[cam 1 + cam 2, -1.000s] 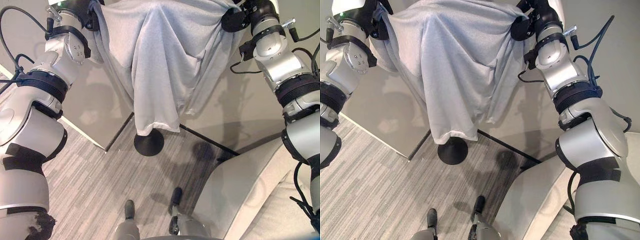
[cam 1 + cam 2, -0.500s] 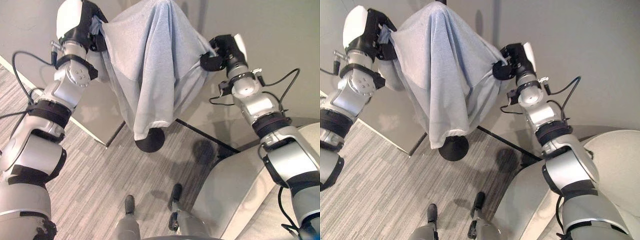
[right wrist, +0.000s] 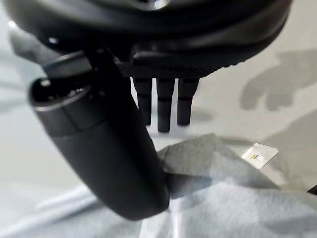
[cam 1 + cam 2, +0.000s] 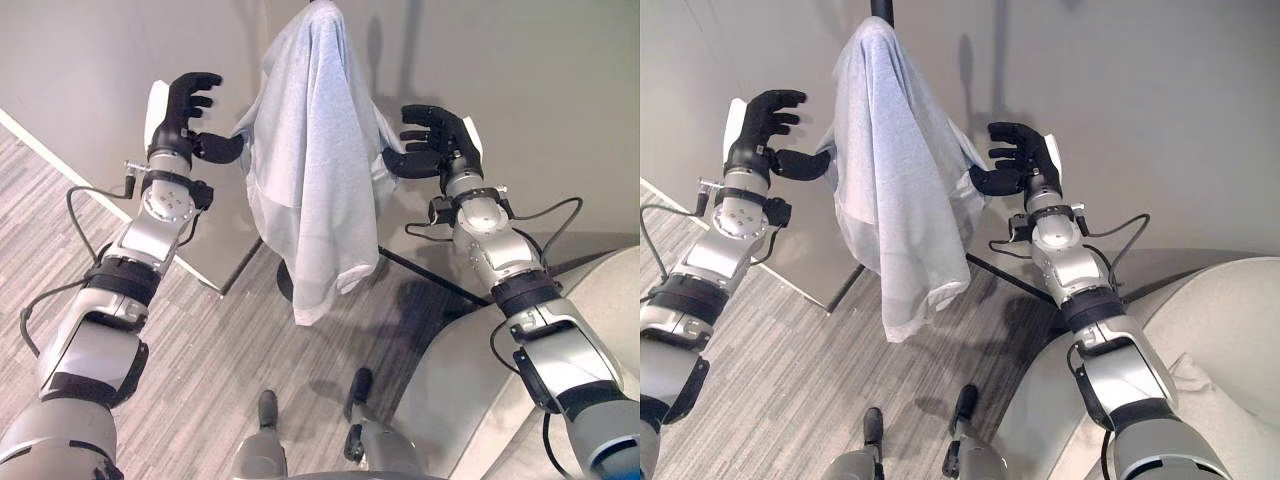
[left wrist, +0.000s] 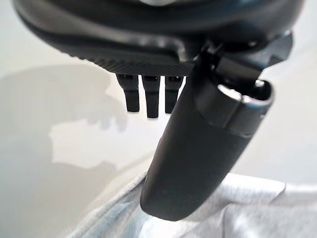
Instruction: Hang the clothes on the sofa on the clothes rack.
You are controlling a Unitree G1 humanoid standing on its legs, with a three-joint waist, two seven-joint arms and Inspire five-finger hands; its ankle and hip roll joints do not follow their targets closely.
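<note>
At the left, the left hand point(image 4: 183, 112) is raised beside the hanging cloth, its fingers spread wide and straight and its thumb pointing toward the fabric; it holds nothing, and in the head views no wall shows between the thumb tip and the cloth. In the left wrist view the thumb point(image 5: 198, 148) stands over a fold of the grey cloth, and whether it touches cannot be told.

In the middle hangs one light grey garment point(image 4: 318, 150), draped over the top of one clothes rack; its dark pole point(image 4: 881, 10) shows just above the cloth and its round black base point(image 4: 284, 282) peeks out behind the lower hem. The garment falls in long folds, narrow at the top and wider below, with its hem hanging free above the floor. A small white label point(image 3: 259, 152) shows on the cloth in the right wrist view.

To the right, the right hand point(image 4: 435, 142) is held up beside the garment's other edge, fingers wide and slightly bent, gripping nothing; its thumb is near the cloth.

At the far right and near, one pale grey sofa point(image 4: 1220, 330) curves into the corner of the scene.

The floor point(image 4: 190, 380) is grey striped carpet, meeting plain light grey walls point(image 4: 1160, 100) behind the rack, with a dark strip along the foot of the wall.
</note>
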